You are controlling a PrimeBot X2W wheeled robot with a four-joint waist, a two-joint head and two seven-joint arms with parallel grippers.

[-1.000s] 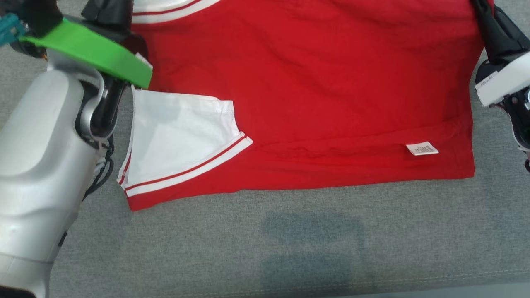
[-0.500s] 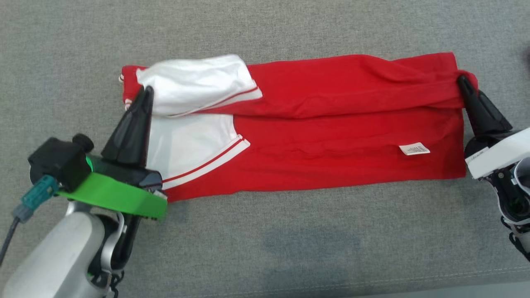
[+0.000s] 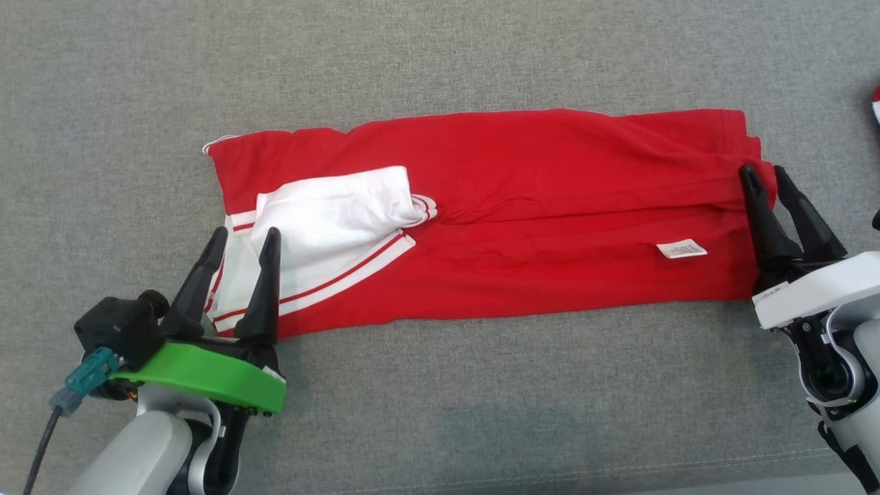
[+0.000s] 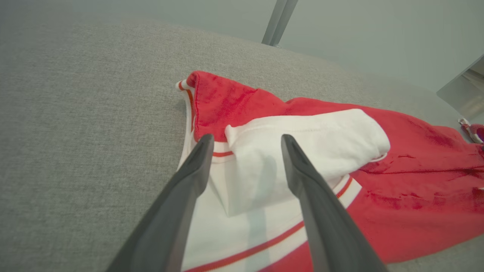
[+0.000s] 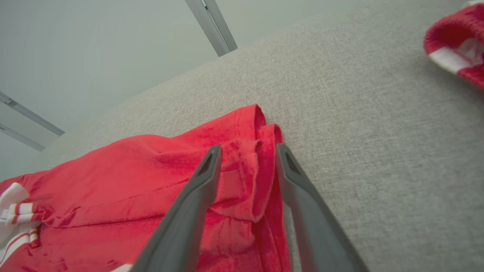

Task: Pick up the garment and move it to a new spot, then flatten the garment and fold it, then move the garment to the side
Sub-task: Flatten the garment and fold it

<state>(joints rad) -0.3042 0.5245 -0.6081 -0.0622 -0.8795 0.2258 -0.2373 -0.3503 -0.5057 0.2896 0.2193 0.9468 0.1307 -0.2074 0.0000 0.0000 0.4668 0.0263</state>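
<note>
The red garment (image 3: 522,227) with white, red-striped sleeves lies folded lengthwise into a long band on the grey surface; a white label (image 3: 680,249) shows near its right end. My left gripper (image 3: 245,235) is open over the white sleeve (image 4: 302,147) at the band's left end, holding nothing. At the right end my right gripper (image 3: 764,173) is open too, fingers astride the folded red edge (image 5: 261,151) without pinching it.
The grey fabric surface (image 3: 440,62) runs all round the garment, its front seam (image 3: 619,474) near the bottom. Another red-and-white cloth (image 5: 457,45) lies off to the far right. Metal posts (image 4: 278,22) stand beyond the surface's far edge.
Both grippers carried the far edge of the garment over toward me, folding it into a narrow band. They were shut on the cloth a moment ago and have now let go and drawn back.
</note>
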